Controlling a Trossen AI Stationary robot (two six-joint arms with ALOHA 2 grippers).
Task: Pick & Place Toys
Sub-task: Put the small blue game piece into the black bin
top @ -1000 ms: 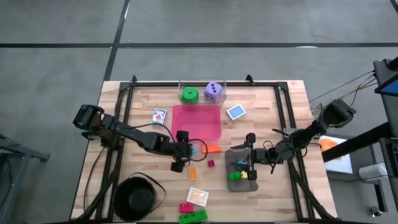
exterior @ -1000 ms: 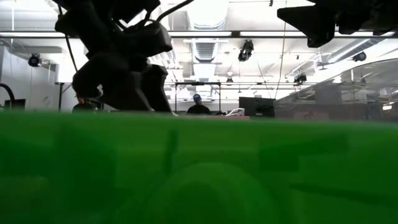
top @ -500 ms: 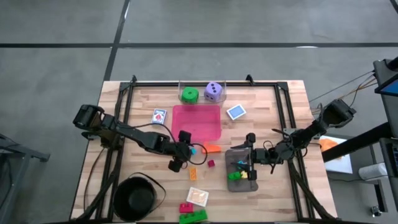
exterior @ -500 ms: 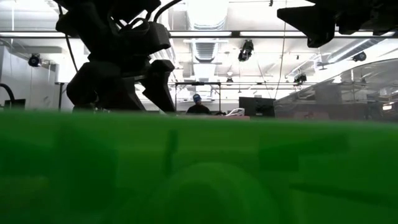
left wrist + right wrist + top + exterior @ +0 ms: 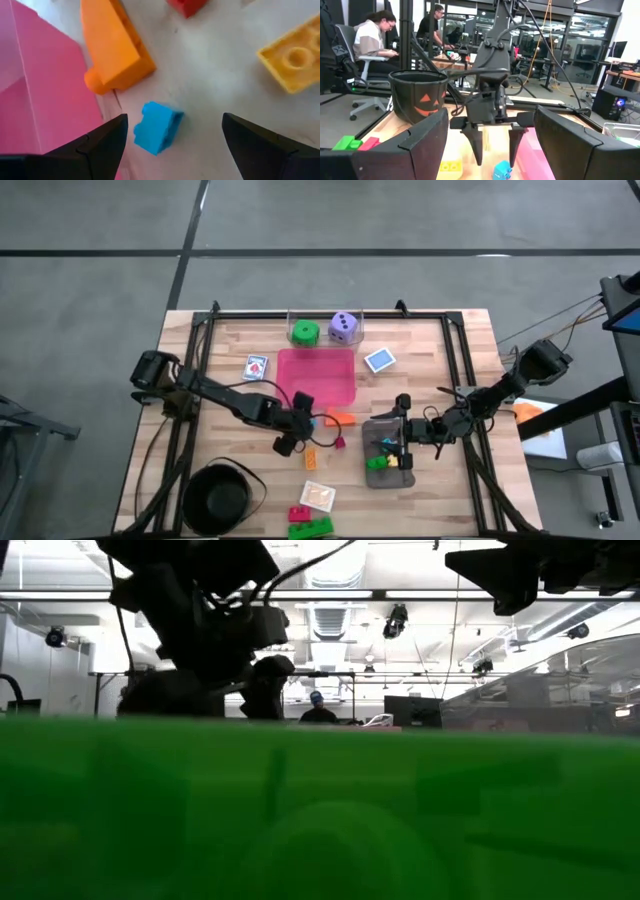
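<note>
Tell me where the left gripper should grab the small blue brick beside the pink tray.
Probably straight down, the open left gripper closing on the blue brick's two flat side walls. It lies loose on the wood, clear of the orange brick and just beside the pink tray.

No legible text, label, brand or number on anything in view. Only markings: dark pips on the purple die (image 5: 343, 327), count unclear, and an orange jack-o'-lantern face printed on the black bowl (image 5: 419, 94). Card faces too small to read.
</note>
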